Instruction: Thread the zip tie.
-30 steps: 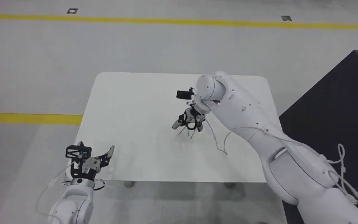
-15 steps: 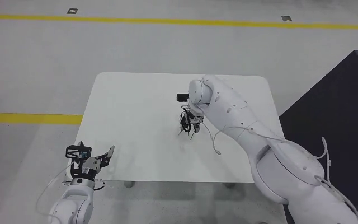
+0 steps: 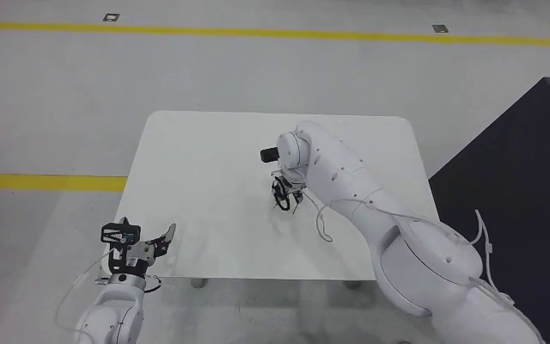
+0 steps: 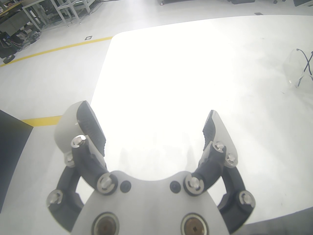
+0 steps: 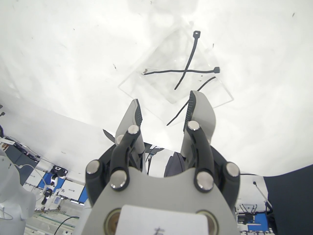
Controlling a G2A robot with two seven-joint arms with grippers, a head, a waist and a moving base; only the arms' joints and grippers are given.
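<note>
The left gripper (image 3: 160, 236) hangs over the near left corner of the table (image 3: 198, 155), well apart from everything else on it. In the left wrist view, this gripper (image 4: 148, 113) has its jaws spread wide. The ribbed pads (image 4: 91, 126) face each other with nothing but bare table (image 4: 171, 62) between them. Far across the table, that same view catches the clear sheet (image 4: 291, 59) with thin dark strands lying on it.

The clear sheet lies flat at about the middle of the table. In the right wrist view, the sheet (image 5: 156, 84) carries three black zip ties. The first zip tie (image 5: 190, 57) and the second zip tie (image 5: 166, 71) lie crossed over each other on the sheet, each with its square head at one end. The third zip tie (image 5: 178, 113) lies just beside that pair, its thin tail near the sheet's edge. Part of its length is hidden behind one finger (image 5: 200, 108).

The right gripper (image 3: 282, 191) is over the middle of the table, directly above the sheet. In its own wrist view, this gripper (image 5: 163, 99) has its jaws parted by a moderate gap, narrower than the left one's, and nothing is clamped between them. Whether the finger in front of the third zip tie touches it cannot be told. Around the sheet, the table (image 5: 73, 25) shows small dark scuff marks.
</note>
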